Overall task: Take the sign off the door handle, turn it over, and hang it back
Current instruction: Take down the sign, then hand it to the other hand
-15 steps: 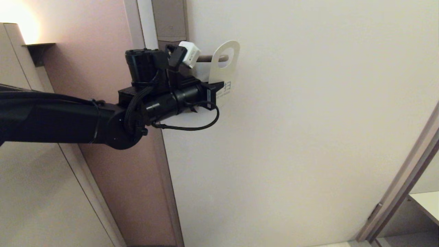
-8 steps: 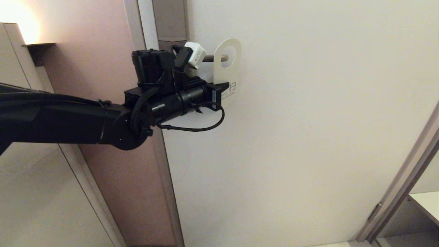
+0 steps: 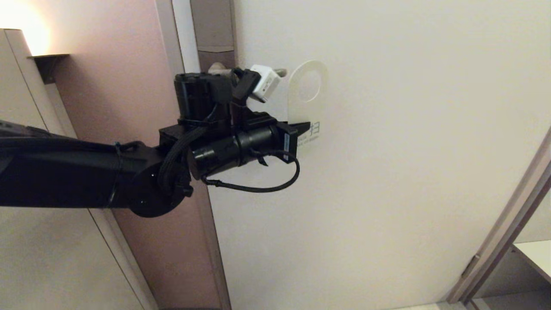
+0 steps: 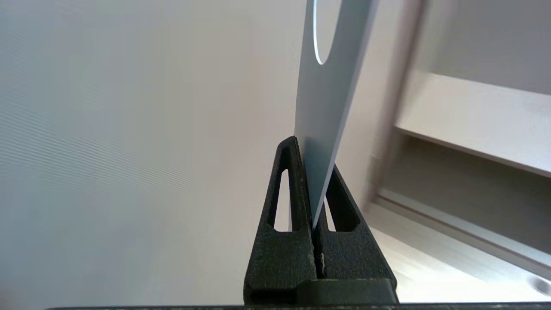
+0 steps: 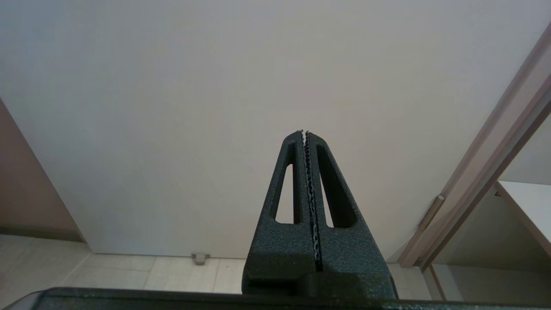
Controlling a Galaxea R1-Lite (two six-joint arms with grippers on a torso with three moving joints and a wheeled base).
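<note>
The left claw (image 3: 301,129) is clamped on the sign's (image 3: 306,92) lower part, holding it upright against the door (image 3: 409,129), just right of the handle (image 3: 282,72). The right claw (image 5: 304,133) is closed, empty.

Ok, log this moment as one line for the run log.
left gripper: shut on flat white round-ended sign | sign: clear of slim beige-grey door handle, oval hole empty | right gripper: shut, idle

Dim warm light from a glowing lamp (image 3: 19,30); left wrist background seems motion-blurred.
</note>
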